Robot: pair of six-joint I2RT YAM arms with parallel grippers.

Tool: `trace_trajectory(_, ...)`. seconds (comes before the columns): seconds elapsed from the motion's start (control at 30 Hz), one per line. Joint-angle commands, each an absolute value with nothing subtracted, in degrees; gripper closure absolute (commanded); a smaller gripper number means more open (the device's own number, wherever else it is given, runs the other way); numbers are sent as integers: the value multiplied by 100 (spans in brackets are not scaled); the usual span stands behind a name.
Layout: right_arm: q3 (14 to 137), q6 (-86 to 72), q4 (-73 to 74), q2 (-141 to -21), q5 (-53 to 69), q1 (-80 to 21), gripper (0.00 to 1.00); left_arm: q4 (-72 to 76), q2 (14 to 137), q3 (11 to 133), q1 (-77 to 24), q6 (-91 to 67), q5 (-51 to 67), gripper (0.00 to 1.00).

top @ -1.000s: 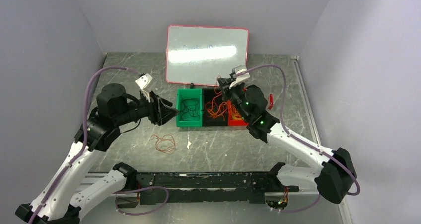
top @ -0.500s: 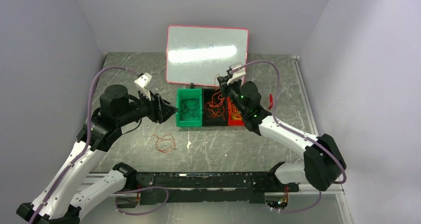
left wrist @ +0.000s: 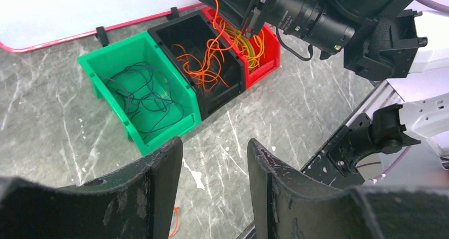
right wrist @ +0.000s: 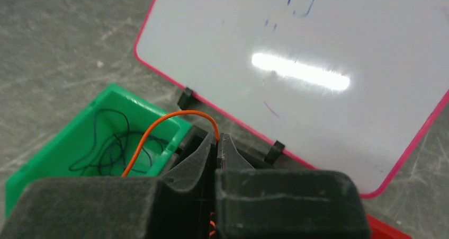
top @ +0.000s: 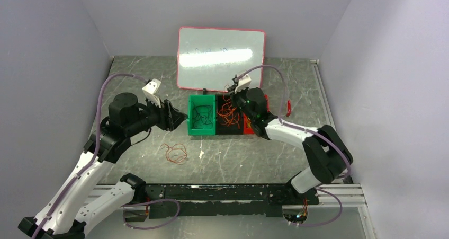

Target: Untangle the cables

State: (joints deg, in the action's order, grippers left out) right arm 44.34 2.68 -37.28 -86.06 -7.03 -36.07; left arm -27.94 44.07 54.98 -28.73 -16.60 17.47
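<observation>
From above, the right hand hangs over the black bin, the middle of three, between a green bin and a red bin. The left hand sits spread and empty beside the green one. One orange loop lies apart on the surface.

The left wrist shows black cables, an orange tangle and yellow cables, one colour per bin, too knotted to count.

The right wrist shows its hand pressed together on one orange cable. Lower it slowly into the black bin and let go.
</observation>
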Motion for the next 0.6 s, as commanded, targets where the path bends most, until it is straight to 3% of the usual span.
trace_trajectory(0.0, 4489, 457, -3938, -8978, -718, -3551, 100, -2704, 4324, 5434, -2907, -1768, 1428, 47)
trace_trajectory(0.57, 5139, 620, -2323, -10120, -695, -3554, 100, -2737, 4438, 5352, -2908, -1703, 1326, 47)
